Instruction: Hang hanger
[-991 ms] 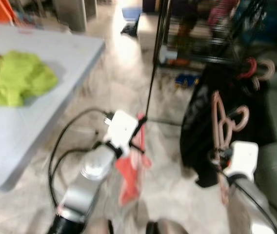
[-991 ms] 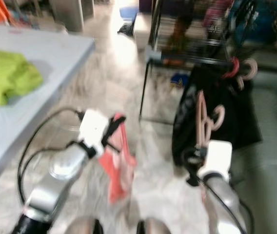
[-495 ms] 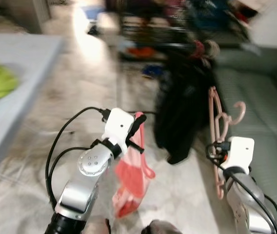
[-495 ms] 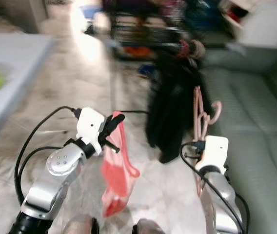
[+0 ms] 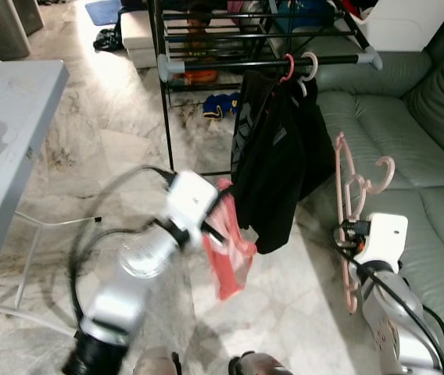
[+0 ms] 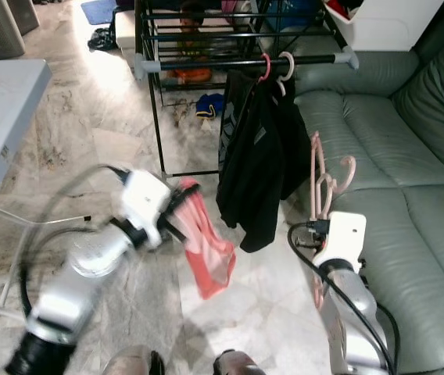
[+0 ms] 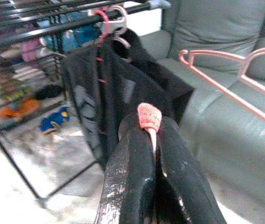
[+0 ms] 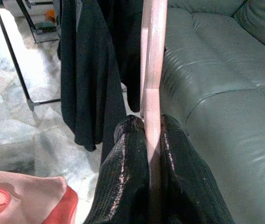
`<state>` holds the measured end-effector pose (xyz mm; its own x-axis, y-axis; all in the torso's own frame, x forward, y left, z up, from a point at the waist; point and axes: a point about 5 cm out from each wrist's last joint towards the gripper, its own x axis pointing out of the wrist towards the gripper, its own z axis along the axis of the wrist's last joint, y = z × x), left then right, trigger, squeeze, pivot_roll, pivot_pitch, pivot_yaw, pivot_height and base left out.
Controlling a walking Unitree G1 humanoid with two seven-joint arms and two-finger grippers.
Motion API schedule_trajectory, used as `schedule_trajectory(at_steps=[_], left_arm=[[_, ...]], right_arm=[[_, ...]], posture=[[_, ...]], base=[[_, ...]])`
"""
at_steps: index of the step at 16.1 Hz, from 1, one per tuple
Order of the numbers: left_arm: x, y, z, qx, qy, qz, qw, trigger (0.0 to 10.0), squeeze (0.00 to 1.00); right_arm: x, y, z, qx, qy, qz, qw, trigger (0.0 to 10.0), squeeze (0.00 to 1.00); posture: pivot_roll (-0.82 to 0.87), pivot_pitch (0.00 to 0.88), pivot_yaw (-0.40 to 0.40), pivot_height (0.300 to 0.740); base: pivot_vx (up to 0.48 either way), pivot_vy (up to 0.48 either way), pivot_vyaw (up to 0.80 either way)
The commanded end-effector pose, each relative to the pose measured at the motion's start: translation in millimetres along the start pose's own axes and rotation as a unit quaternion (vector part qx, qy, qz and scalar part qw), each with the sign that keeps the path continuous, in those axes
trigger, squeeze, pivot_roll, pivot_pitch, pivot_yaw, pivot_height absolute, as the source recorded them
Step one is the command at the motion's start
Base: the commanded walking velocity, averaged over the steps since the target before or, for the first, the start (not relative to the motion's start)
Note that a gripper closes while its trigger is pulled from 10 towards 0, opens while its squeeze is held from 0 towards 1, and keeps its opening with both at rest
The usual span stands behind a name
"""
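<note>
The view has swung round and sharpened since a second ago: the black metal rack (image 5: 261, 66) with its dark garments (image 5: 273, 156) now stands squarely ahead, so the approach looks nearly complete. The right hand (image 8: 147, 140) clamps the thin, curved pink hanger (image 5: 352, 191), held upright beside the grey leather sofa (image 5: 409, 148), below the rail. The left hand (image 7: 152, 140) pinches a limp red cloth (image 5: 230, 254).

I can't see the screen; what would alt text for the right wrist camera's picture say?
Two black gripper fingers clamp an upright pale pink plastic hanger. Black clothes hang to one side over a marble floor, a grey-green leather sofa lies on the other, and a red-pink cloth shows at a corner.
</note>
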<state>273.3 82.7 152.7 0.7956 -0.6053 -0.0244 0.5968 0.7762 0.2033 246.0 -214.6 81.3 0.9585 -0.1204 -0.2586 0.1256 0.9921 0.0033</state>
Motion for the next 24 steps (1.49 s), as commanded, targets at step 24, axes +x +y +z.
schedule_trajectory(at_steps=[24], left_arm=[[2.6,-21.3,-2,-0.01,-0.008,-0.038,0.999,10.0,0.0]], right_arm=[[9.5,4.3,2,-0.015,-0.007,0.017,1.0,10.0,0.0]], posture=[[-0.02,0.084,-0.015,0.74]], base=[[0.0,0.096,-0.8]])
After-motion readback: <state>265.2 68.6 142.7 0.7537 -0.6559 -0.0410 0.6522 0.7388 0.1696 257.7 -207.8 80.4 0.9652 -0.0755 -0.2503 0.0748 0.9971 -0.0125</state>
